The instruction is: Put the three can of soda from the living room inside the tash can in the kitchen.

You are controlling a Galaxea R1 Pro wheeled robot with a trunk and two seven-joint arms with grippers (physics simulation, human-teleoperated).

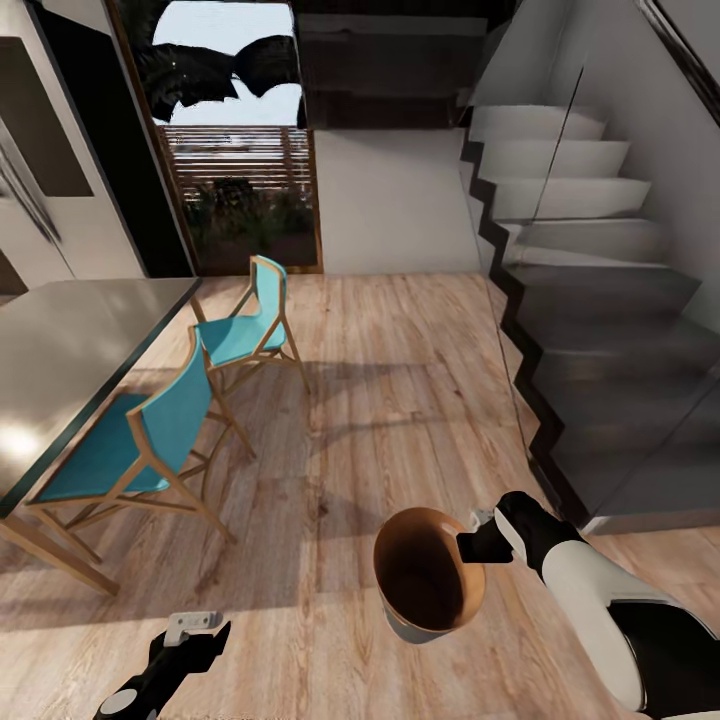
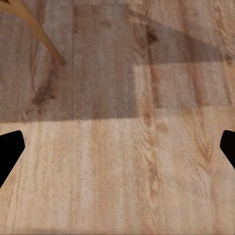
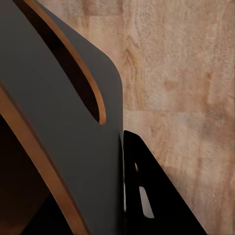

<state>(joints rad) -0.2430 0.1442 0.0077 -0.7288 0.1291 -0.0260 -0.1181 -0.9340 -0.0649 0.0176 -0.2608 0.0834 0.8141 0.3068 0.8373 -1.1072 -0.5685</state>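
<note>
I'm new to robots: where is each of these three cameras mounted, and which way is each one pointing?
Head view: on the robot's head, looking forward and down at the light wood floor, two turquoise wooden-legged chairs and grey staircase; both arms show, left gripper and right gripper.
Left wrist view: near the left gripper, facing the floor; dark fingertips at the edges.
Right wrist view: near the right gripper, against the round grey bin with copper inside; one black finger shows.
Shared: head and right wrist views both show the bin.

bin [image 1: 430, 585] right of chairs [image 1: 150, 440]
</note>
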